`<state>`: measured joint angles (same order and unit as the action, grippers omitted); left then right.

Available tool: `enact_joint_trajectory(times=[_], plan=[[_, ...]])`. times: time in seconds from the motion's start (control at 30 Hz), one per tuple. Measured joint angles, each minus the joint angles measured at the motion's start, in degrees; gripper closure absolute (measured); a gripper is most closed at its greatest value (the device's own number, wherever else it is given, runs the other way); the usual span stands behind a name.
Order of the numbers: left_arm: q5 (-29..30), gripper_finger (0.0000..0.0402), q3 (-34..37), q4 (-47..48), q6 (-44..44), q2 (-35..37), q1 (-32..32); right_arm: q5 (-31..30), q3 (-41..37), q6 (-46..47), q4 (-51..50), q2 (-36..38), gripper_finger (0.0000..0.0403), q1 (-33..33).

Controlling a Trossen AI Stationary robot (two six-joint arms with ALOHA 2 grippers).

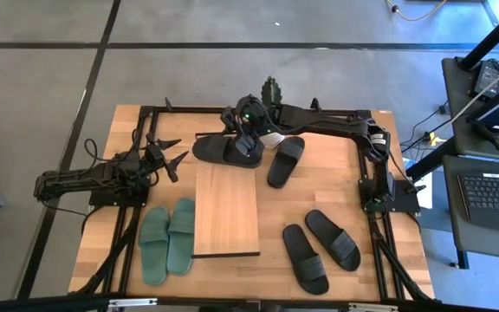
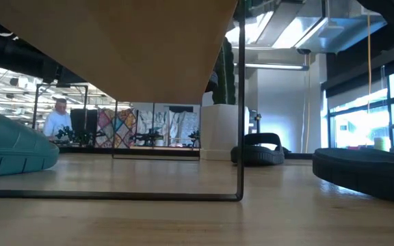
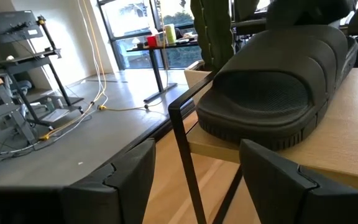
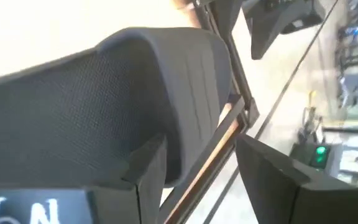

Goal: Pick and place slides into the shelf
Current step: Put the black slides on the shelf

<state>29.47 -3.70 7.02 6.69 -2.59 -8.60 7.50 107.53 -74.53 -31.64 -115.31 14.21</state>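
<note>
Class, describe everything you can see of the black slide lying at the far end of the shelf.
The black slide is one wide-strapped, open-toe sandal of matte, rubbery-looking material with a ridged sole edge. It lies flat, crosswise on the far end of the shelf. The right tool, jaws apart, straddles its strap.

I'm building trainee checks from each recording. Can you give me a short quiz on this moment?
1. How many slides lie on the tabletop rather than on the shelf?
2. True or false: the left gripper is shut on a slide.
3. What is at the black slide on the shelf's far end? A: left gripper. B: right gripper. C: neither.

Key
1. Five: a green pair, a black pair and one single black.
2. False: it is open and empty, near the table's left edge.
3. B.
</note>
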Motion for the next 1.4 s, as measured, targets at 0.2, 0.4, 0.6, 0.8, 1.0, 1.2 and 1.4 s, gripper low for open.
enact_joint_trajectory(times=[0.2, 0.4, 0.6, 0.8, 1.0, 1.2, 1.4], plan=[[-0.09, 0.0177, 0.00, 0.01, -0.01, 0.00, -0.02, 0.30, 8.34, 18.17, -17.07, 0.18, 0.0211, -1.11], [-0.10, 0.0177, 0.00, 0.01, 0.01, 0.01, -0.01, 14.48, 11.77, 36.64, -28.27, 0.17, 0.0211, -1.35], [-0.11, 0.0177, 0.00, 0.01, 0.01, 0.00, 0.00, 19.20, 6.96, 43.43, -28.28, 0.11, 0.0211, -2.96], [-0.13, 0.0177, 0.00, 0.01, 0.01, 0.00, 0.00, 14.24, 4.39, 50.04, -28.17, 0.04, 0.0211, -7.21], [-0.15, 0.0177, 0.00, 0.01, 0.01, 0.00, -0.02, 1.21, 4.02, 55.60, -27.27, 0.00, 0.0211, -10.77], [-0.15, 0.0177, 0.00, -0.01, 0.00, 0.02, 0.00, -0.39, 4.02, 58.08, -25.74, 0.00, 0.0211, -11.93], [-0.17, 0.0177, 0.00, 0.01, 0.01, 0.00, -0.01, -0.56, 2.71, 59.15, -25.27, 0.00, 0.0211, -11.29]])
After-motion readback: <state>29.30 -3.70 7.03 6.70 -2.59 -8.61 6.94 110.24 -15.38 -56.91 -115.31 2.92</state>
